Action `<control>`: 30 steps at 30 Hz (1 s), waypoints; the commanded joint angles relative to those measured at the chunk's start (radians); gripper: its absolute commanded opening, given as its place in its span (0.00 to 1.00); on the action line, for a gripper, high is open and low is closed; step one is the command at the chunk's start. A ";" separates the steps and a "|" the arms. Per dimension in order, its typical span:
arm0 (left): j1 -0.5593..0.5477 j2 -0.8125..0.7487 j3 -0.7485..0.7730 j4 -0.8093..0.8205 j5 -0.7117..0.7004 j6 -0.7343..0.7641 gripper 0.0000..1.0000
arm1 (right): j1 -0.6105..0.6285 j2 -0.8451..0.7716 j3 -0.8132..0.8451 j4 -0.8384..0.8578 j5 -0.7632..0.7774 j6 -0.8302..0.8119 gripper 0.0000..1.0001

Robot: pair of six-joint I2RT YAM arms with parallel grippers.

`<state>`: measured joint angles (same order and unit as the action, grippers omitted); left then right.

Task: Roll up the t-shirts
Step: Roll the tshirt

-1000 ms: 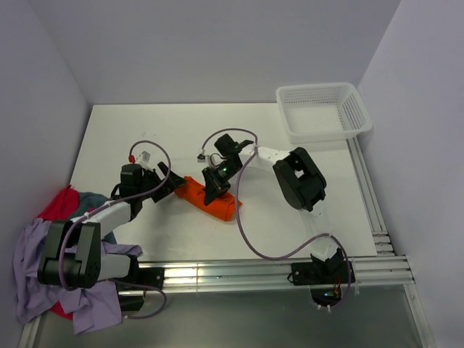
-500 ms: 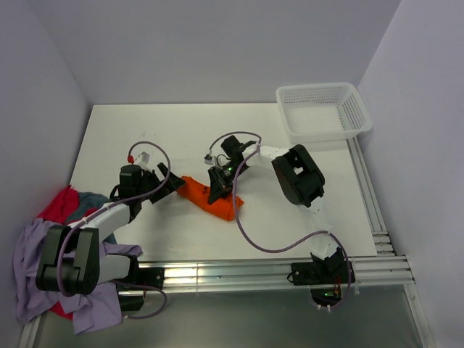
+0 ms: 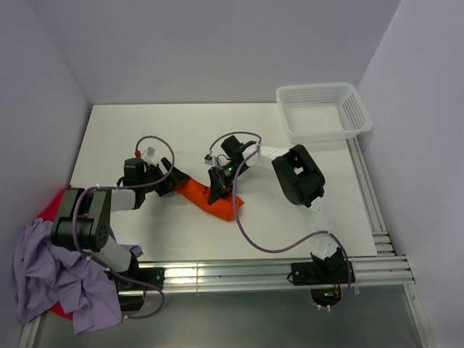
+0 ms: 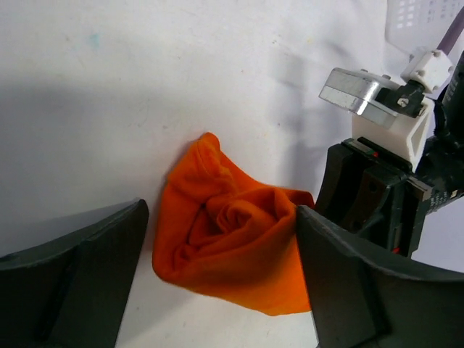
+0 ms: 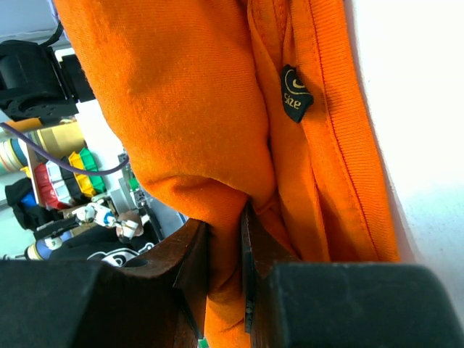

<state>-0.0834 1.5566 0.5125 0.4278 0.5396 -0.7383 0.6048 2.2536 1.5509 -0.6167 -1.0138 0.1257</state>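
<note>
The left tool (image 3: pixel 165 177) has closed in over the last second as its arm's elbow swings up toward 12 o'clock. It now stands wide open astride the 10 o'clock end of the bright orange soft-fabric t-shirt (image 3: pixel 212 199). In the left wrist view its fingers flank the spiral end of the roll, gripping nothing. The right tool (image 3: pixel 218 186) has barely shifted and stays clamped on a fold of the orange cloth near the roll's middle, a pinch the right wrist view shows plainly.

The orange t-shirt lies as a tight roll at the centre of the white tabletop (image 3: pixel 145 130), running from 10 to 4 o'clock. With one end pinned and the other about to be taken, this shirt looks all but finished and ready for a two-handed lift or tidy.

By count, one shirt is rolled. A heap at 8 o'clock shows one crumpled lavender t-shirt (image 3: pixel 43 268) and one red t-shirt (image 3: pixel 52 205), with any others hidden. One white perforated plastic basket (image 3: pixel 360 116) sits at 1 o'clock.
</note>
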 commanded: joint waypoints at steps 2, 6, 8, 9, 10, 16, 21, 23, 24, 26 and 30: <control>0.002 0.071 0.003 0.058 0.080 -0.010 0.84 | 0.009 -0.032 -0.025 -0.006 0.087 -0.023 0.00; -0.006 0.092 0.000 0.060 0.121 0.002 0.77 | 0.009 -0.031 -0.018 -0.009 0.095 -0.023 0.00; -0.012 0.086 -0.015 0.058 0.123 0.004 0.77 | 0.010 -0.028 -0.011 -0.014 0.106 -0.023 0.00; -0.018 0.076 -0.025 0.052 0.115 0.008 0.73 | 0.009 -0.026 -0.005 -0.020 0.109 -0.024 0.00; -0.021 0.069 -0.029 0.049 0.108 0.011 0.69 | 0.009 -0.025 -0.003 -0.021 0.109 -0.024 0.00; -0.053 0.066 -0.068 0.129 0.102 -0.021 0.24 | 0.009 -0.063 -0.011 -0.023 0.170 -0.024 0.05; -0.186 -0.035 -0.153 0.169 -0.078 -0.068 0.00 | 0.007 -0.114 -0.012 -0.026 0.244 -0.017 0.28; -0.200 -0.085 -0.196 0.199 -0.154 -0.105 0.00 | 0.009 -0.146 -0.025 -0.014 0.256 -0.011 0.38; -0.203 -0.104 -0.231 0.203 -0.173 -0.113 0.00 | 0.007 -0.163 -0.031 0.004 0.268 -0.005 0.60; -0.204 -0.139 -0.255 0.181 -0.252 -0.118 0.00 | 0.007 -0.202 -0.070 0.037 0.313 0.014 0.74; -0.207 -0.237 -0.296 0.150 -0.314 -0.105 0.00 | -0.014 -0.403 -0.187 0.160 0.372 0.115 0.88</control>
<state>-0.2810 1.3705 0.2447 0.6029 0.3138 -0.8364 0.6098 2.0388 1.4143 -0.5941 -0.7231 0.1680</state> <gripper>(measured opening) 0.253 0.845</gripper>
